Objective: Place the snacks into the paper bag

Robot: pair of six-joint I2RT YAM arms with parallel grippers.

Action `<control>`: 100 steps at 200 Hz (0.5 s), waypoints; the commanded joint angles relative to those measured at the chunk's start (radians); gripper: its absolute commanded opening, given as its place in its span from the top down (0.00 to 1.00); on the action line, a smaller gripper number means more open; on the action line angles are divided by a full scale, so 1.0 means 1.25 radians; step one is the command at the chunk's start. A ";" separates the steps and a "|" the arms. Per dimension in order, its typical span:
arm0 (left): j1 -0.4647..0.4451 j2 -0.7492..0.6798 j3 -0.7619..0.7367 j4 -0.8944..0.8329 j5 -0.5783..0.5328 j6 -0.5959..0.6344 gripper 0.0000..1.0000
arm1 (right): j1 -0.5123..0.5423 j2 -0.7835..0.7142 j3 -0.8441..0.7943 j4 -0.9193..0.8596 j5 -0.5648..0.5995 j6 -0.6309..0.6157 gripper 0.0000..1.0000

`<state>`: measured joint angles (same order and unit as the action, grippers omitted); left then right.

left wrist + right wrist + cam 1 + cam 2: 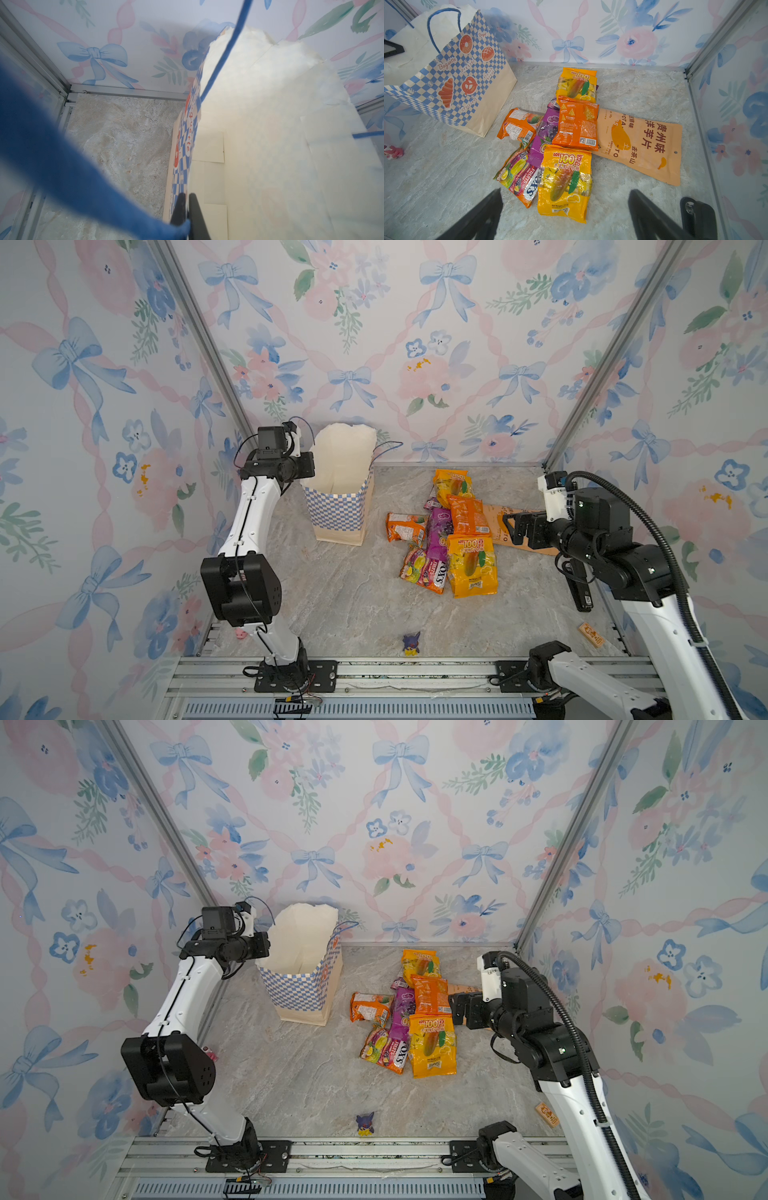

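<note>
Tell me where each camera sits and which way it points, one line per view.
Top views: high at the front, looking down toward the back wall; left gripper, right gripper, paper bag and snacks show.
Left wrist: at the bag's rim, looking into it; left gripper pinches its side.
Right wrist: right of the snacks, looking across them toward the bag; right gripper open.
Shared: both wrist views show the bag.

Both top views: high at front edge, looked down and forward to back wall (415,344); far off, whole tabletop (340,605) in frame, near-identical coverage. Left wrist view: hard against paper bag (270,124) rim, looked down its white inside, tabletop beyond. Right wrist view: fairly near, looked down across snacks (575,124) to back wall. Bag showed in all four; snacks in three.
</note>
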<state>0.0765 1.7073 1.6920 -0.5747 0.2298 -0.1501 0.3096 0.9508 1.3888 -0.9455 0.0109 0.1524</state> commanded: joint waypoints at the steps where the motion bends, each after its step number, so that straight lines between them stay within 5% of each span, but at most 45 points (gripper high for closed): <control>1: -0.006 -0.035 -0.026 -0.002 0.015 -0.025 1.00 | 0.005 -0.001 -0.002 0.008 -0.006 0.012 0.04; 100: -0.044 -0.159 -0.154 -0.005 -0.024 -0.084 1.00 | 0.005 0.061 -0.021 0.009 -0.053 0.020 0.04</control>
<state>0.0257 1.5658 1.5311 -0.5770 0.2169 -0.2317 0.3096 1.0019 1.3849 -0.9382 -0.0284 0.1608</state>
